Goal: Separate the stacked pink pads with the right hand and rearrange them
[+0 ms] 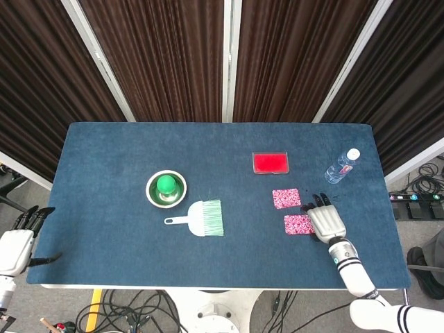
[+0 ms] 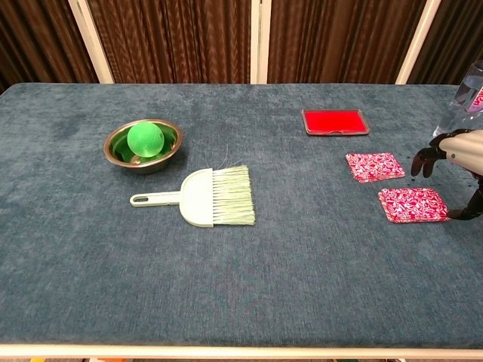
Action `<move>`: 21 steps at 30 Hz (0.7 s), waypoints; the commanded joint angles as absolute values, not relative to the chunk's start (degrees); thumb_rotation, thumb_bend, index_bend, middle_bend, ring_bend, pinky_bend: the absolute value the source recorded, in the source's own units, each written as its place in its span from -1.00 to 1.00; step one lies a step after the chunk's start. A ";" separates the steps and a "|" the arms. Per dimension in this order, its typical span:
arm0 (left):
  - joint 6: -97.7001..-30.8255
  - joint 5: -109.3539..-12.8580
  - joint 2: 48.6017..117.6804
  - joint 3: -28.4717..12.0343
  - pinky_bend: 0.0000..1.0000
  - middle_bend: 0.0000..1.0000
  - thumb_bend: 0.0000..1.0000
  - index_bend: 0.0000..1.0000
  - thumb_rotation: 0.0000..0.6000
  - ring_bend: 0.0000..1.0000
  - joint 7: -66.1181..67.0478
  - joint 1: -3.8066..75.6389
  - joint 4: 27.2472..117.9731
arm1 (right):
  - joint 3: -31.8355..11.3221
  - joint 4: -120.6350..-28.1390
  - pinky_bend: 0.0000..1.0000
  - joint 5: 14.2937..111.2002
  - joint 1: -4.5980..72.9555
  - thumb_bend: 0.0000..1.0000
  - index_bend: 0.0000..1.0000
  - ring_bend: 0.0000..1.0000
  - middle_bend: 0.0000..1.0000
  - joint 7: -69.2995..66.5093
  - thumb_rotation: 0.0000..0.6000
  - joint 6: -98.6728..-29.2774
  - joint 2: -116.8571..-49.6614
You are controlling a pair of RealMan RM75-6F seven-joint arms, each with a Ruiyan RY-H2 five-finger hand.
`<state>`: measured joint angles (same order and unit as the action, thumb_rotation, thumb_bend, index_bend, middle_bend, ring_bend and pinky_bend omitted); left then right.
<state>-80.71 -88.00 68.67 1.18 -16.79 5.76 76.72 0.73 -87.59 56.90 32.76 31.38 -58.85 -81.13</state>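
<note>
Head view: your 2 pads (image 1: 282, 199) (image 1: 296, 224) lie apart, one at 12 o'clock of the other. Your right hand (image 1: 326, 222) sits at 3 o'clock of the near pad, empty, fingers spread.

Chest view: separation looks done; next, simply lift clear without dragging the near pad (image 2: 413, 204).
</note>
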 commanded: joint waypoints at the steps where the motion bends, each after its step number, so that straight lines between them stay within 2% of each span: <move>1: -80.55 -88.05 68.75 1.30 -0.77 -0.78 -1.00 -0.79 1.00 -0.98 -16.91 5.80 76.52 | 0.61 -86.12 -1.00 57.48 32.35 -0.80 -0.43 -0.90 -0.41 30.38 1.00 -58.23 -82.21; 21: -80.85 -89.14 68.76 1.86 -0.77 -0.79 -1.00 -0.79 1.00 -0.98 -18.47 6.02 75.50 | -0.70 -85.66 -1.00 56.37 33.22 -0.80 -0.43 -0.89 -0.41 31.84 1.00 -55.51 -83.67</move>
